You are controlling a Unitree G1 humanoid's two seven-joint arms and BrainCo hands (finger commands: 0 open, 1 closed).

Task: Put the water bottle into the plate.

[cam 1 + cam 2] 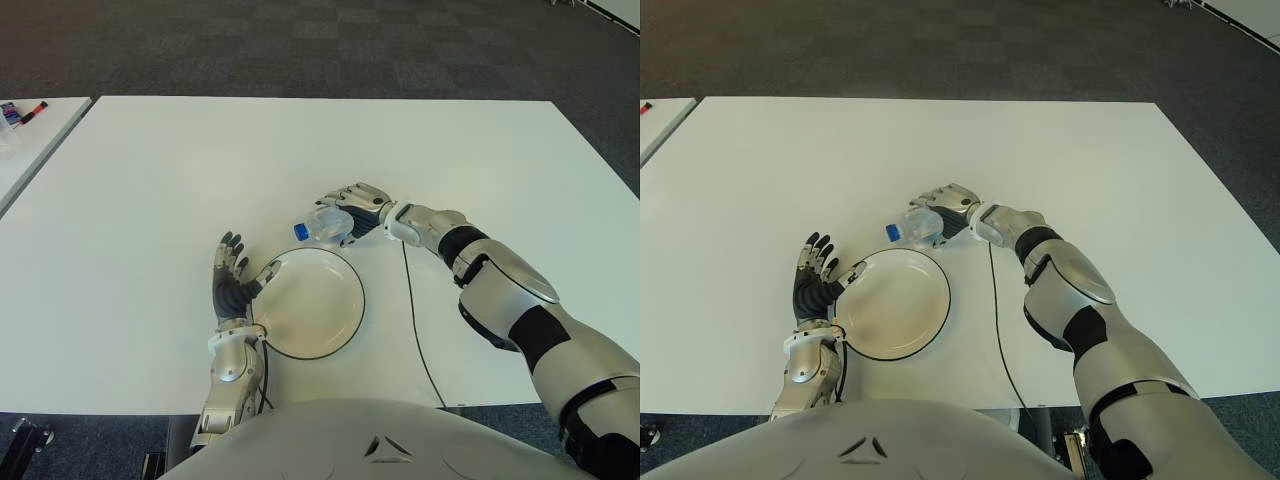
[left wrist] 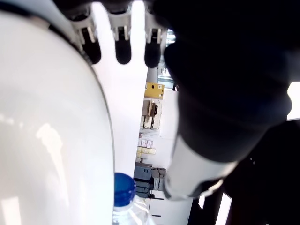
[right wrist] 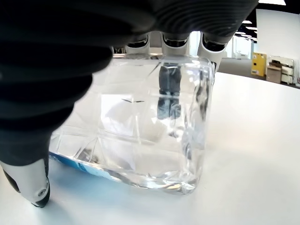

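Water bottle (image 1: 325, 226) lying flat, cap toward left hand (image 1: 232, 283)

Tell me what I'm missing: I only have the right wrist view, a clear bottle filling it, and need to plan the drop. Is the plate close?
Observer: Yes. The plate lies just on the robot's side of the water bottle, both on the white table.
Operator: Which way does the cap point?
Observer: The blue cap points toward the robot's left, the bottle lying on its side under the right hand.
Operator: Where's the other hand?
Observer: The left hand, fingers spread, is at the plate's left rim.
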